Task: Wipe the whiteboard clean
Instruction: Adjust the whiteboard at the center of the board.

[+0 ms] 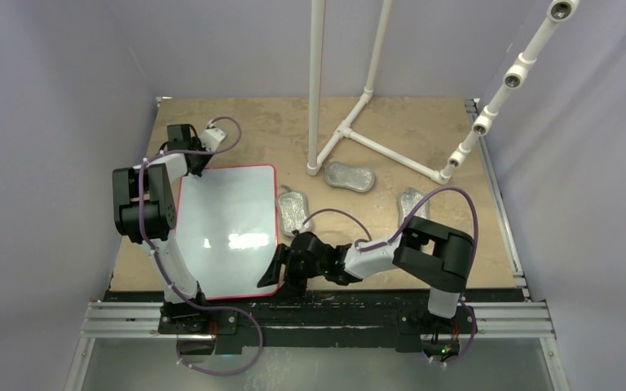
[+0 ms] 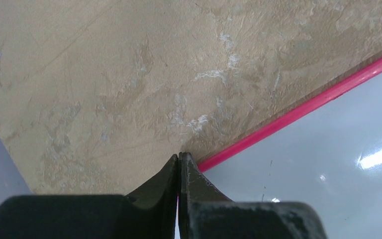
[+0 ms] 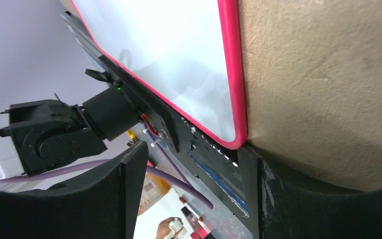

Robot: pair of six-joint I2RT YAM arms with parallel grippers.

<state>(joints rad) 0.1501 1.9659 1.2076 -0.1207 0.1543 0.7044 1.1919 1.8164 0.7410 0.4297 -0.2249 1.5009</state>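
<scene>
The table [image 1: 424, 236] carries the whiteboard [image 1: 220, 220] by its left edge, reaching the near edge. I see no marks on it, so wiping looks finished. Next I'd lift clear without catching the rim. My right arm lies low, bent leftward, right gripper [image 3: 198, 149] spread wide at the board's near-right corner. My left gripper [image 2: 179, 159], pressed together on nothing, points down at the far-left corner.

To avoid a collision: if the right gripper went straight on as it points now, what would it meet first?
Probably the whiteboard: its red-rimmed near corner lies just ahead of the open right gripper, though depth is unclear.
</scene>
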